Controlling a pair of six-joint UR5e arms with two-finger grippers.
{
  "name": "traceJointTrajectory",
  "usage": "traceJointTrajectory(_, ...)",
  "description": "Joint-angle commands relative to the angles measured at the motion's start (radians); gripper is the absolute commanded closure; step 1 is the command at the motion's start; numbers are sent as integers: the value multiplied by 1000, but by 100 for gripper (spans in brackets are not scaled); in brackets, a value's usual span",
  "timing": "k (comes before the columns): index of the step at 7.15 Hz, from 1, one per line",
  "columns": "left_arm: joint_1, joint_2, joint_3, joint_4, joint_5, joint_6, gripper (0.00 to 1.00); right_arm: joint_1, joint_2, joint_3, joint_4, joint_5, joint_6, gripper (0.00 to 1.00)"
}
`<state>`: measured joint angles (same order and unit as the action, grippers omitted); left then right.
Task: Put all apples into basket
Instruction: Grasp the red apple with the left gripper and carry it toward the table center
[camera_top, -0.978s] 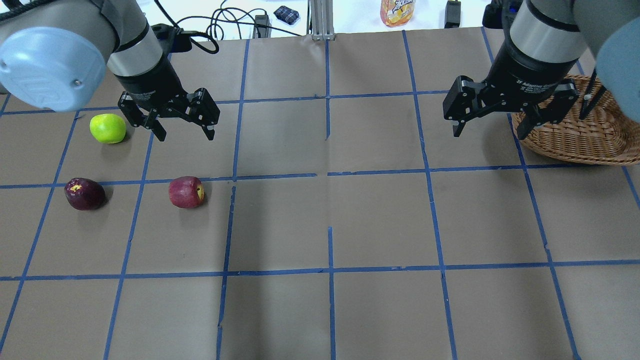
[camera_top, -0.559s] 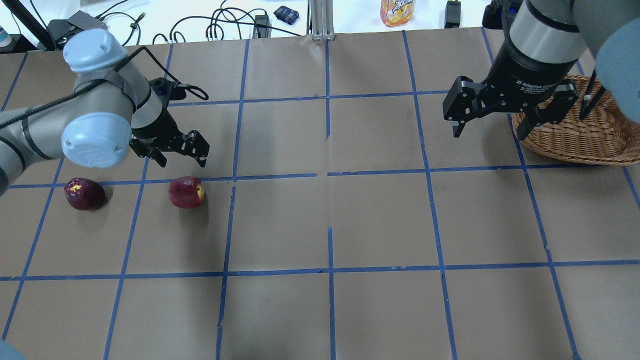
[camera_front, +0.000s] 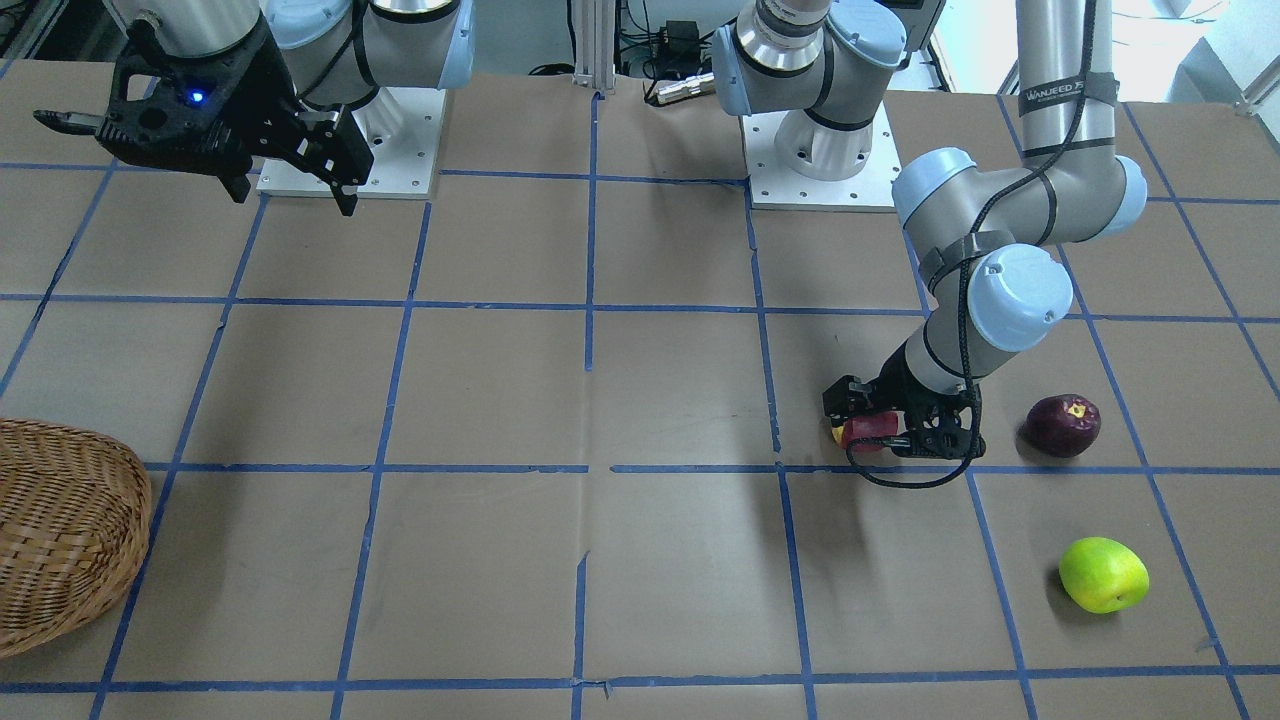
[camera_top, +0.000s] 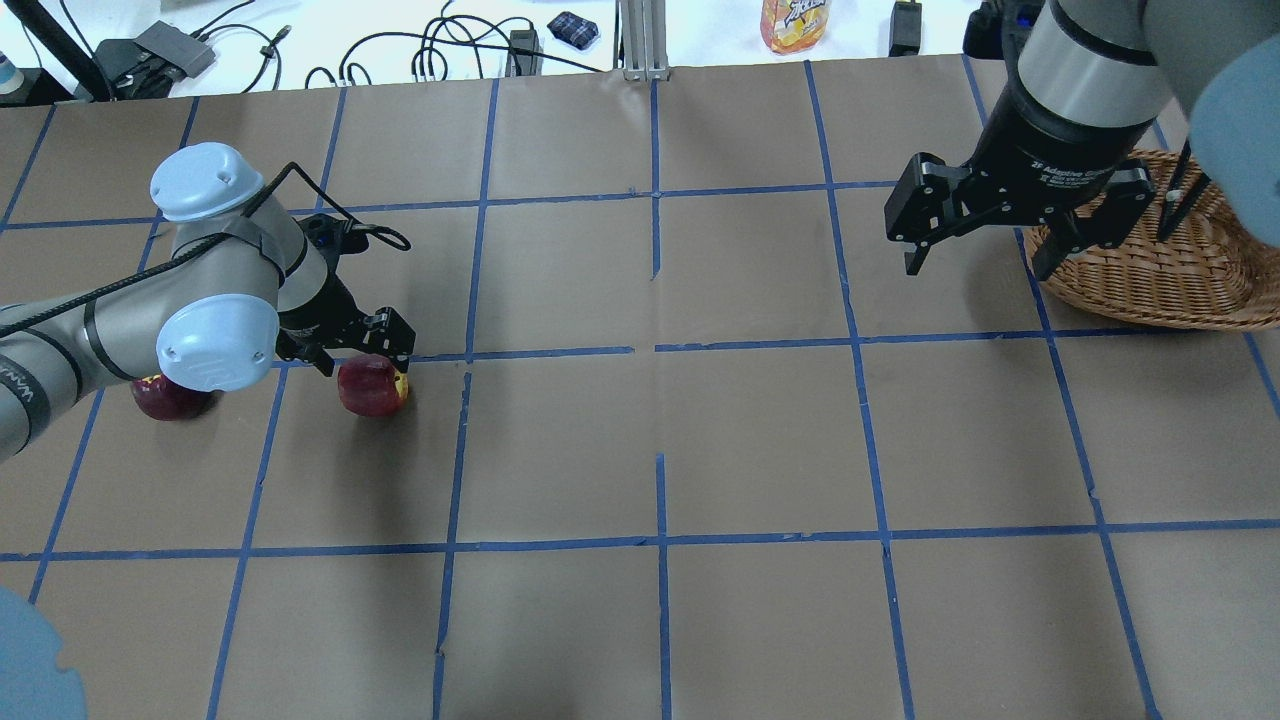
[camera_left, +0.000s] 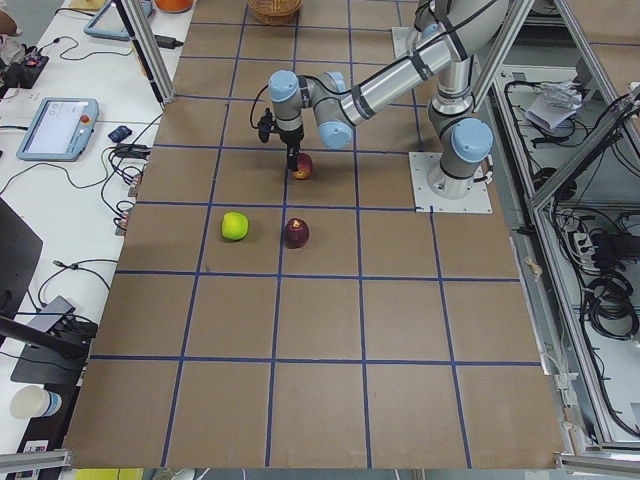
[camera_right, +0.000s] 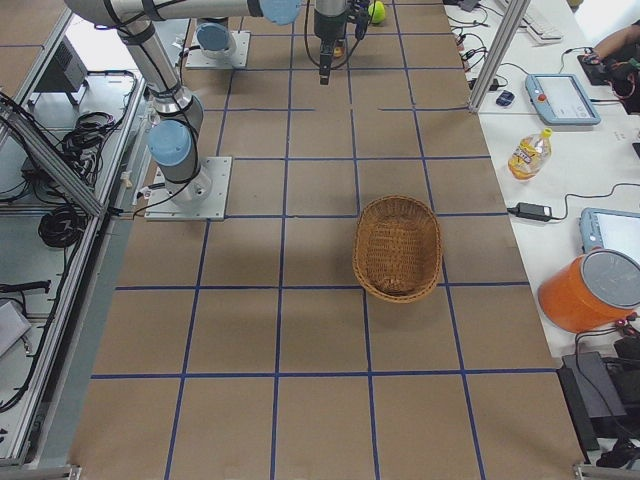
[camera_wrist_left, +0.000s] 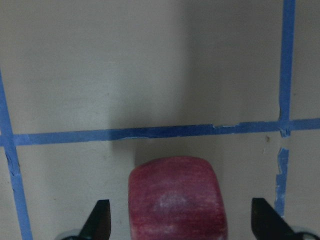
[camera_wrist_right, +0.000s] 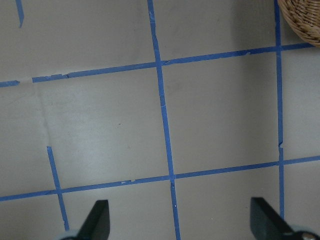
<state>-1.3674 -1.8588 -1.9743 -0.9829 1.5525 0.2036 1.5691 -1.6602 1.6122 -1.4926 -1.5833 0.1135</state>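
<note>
Left gripper (camera_top: 365, 362) is down over the red apple (camera_wrist_left: 175, 200), jaws spread wide either side and not gripping yet (the wrist cam shows gaps on both sides). I'd sink a touch lower so the pads meet its widest part, keep it centred, then squeeze gently, since round fruit likes to pop out. The maroon apple (camera_front: 1063, 425) sits near, the green apple (camera_front: 1103, 574) further off. Way across, the right gripper (camera_top: 978, 268) hangs open and empty by the basket (camera_top: 1150, 285), no apples in it yet.
</note>
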Motion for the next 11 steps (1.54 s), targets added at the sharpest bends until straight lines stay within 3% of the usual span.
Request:
traceJointTrajectory(1, 2, -23, -24, 3, 0, -18, 7, 0, 0, 0, 0, -3, 0, 0)
traceJointTrajectory(2, 1, -17, -6, -3, 3, -18, 69, 0, 0, 0, -2, -3, 0, 0)
traceJointTrajectory(4, -24, 16, 11, -54, -9, -29, 76, 0, 0, 0, 0, -4, 0, 0)
traceJointTrajectory(5, -60, 33, 61, -125, -91, -123, 76, 0, 0, 0, -2, -6, 0, 0)
traceJointTrajectory(6, -182, 39, 105, -170, -130, -265, 76, 0, 0, 0, 0, -6, -2, 0)
traceJointTrajectory(7, -329, 30, 117, -149, -138, -301, 76, 0, 0, 0, 0, -6, -2, 0)
traceJointTrajectory(8, -432, 8, 118, -57, -140, -476, 76, -1, 2, 0, 0, -4, -2, 0)
traceJointTrajectory(9, -503, -28, 136, 46, -143, -581, 76, -1, 2, 0, 0, -4, -2, 0)
traceJointTrajectory(11, -657, -109, 211, 97, -140, -742, 76, -3, 5, 0, -8, 0, -15, 0)
